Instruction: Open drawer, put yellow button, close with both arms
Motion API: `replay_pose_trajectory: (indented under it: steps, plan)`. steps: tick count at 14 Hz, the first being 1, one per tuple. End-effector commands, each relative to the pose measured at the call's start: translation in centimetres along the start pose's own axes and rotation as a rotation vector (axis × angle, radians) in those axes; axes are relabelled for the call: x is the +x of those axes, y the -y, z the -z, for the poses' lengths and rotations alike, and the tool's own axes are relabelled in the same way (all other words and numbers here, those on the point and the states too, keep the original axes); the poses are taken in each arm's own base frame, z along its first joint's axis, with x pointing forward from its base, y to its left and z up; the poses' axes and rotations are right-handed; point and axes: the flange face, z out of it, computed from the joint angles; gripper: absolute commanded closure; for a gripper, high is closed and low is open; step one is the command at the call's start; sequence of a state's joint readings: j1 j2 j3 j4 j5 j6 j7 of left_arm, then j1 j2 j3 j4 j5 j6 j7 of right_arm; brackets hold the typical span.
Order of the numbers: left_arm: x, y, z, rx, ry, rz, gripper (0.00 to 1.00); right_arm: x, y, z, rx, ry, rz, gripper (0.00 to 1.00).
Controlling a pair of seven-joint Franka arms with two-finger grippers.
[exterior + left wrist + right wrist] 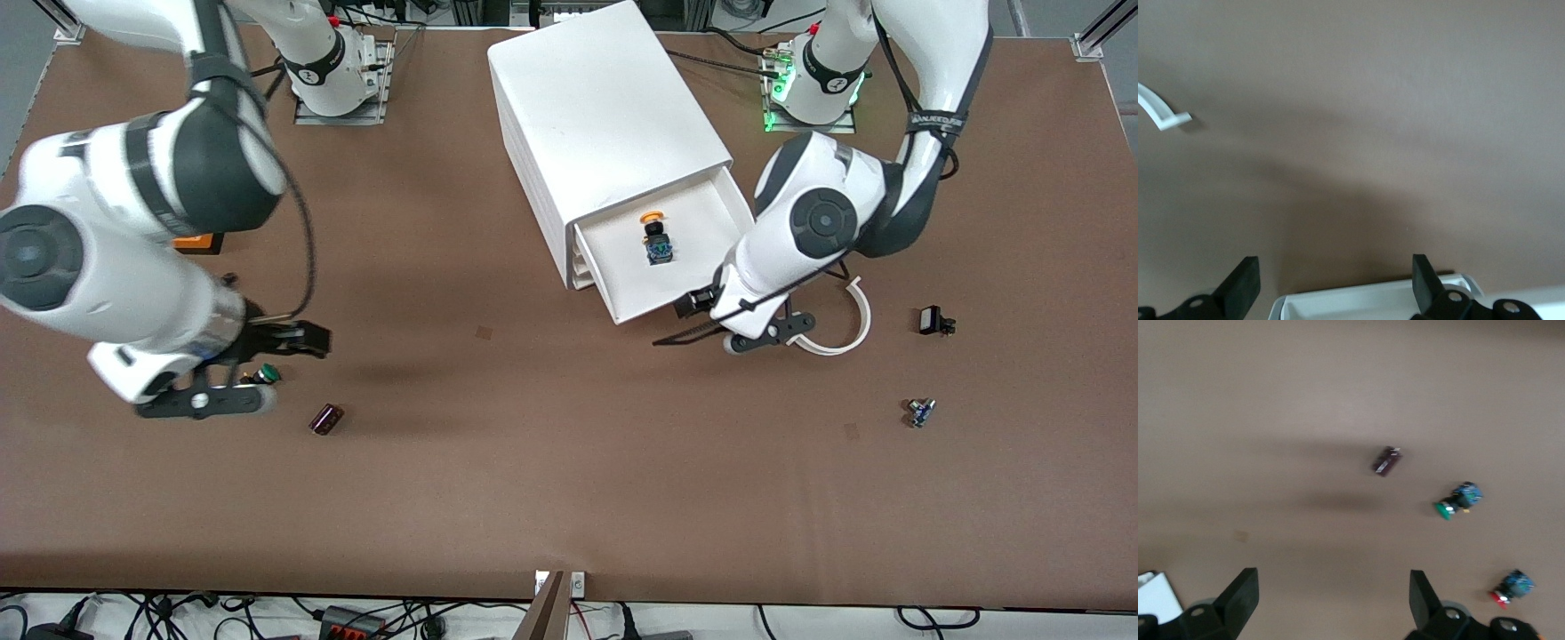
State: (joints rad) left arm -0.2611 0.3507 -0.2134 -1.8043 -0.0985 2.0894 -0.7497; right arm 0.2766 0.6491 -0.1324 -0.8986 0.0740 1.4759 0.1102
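Inside the open drawer [662,267] lies the yellow button [658,237]; both grippers, left gripper [702,313] at the drawer's front and right gripper [298,340] well apart, stand released, so an uneven push could jam it.

From the front view you look down from high across the counter [569,498], facing the two arm bases along its upper edge, so the whole brown top fits in. Your left wrist view sits close above the counter, looking down past the left tool [1335,280] at bare brown surface, the open drawer's [1365,300] rim and the end of a white curved strip [1158,113]; the front view shows that same drawer [662,258] and strip [849,333]. Your right wrist view looks down from higher, past the right tool [1331,597], onto a green-capped switch [1455,503], which the front view shows too [264,374].
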Motion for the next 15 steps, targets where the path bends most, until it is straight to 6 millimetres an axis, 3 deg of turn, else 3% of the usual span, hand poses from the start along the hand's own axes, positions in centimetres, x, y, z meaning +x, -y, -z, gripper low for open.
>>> replay_pose_trajectory:
  steps: [1,4,6,10,12,15]
  plan:
    - [-2.4,-0.1,0.6,0.017,-0.018,-0.012,0.0,-1.0,-4.9,1.9,0.031,0.019,-0.004,0.0]
    - [-4.7,-0.7,0.1,0.029,0.013,-0.026,0.0,-2.3,-9.9,4.7,0.044,-0.005,-0.071,0.0]
    - [-6.2,-1.0,0.1,0.063,0.052,-0.041,0.0,-4.1,-12.7,5.3,0.052,0.005,-0.114,0.0]
    - [-9.3,-2.0,-0.2,0.063,0.144,-0.047,0.0,-8.0,-16.4,6.2,0.066,-0.039,-0.163,0.0]
    - [-10.7,-2.3,-1.3,0.071,0.173,-0.047,0.0,-8.5,-17.2,6.7,0.067,-0.064,-0.142,0.0]
    - [-12.5,-2.9,-2.0,0.081,0.211,-0.029,0.0,-8.9,-16.8,7.7,0.034,-0.08,-0.125,0.0]
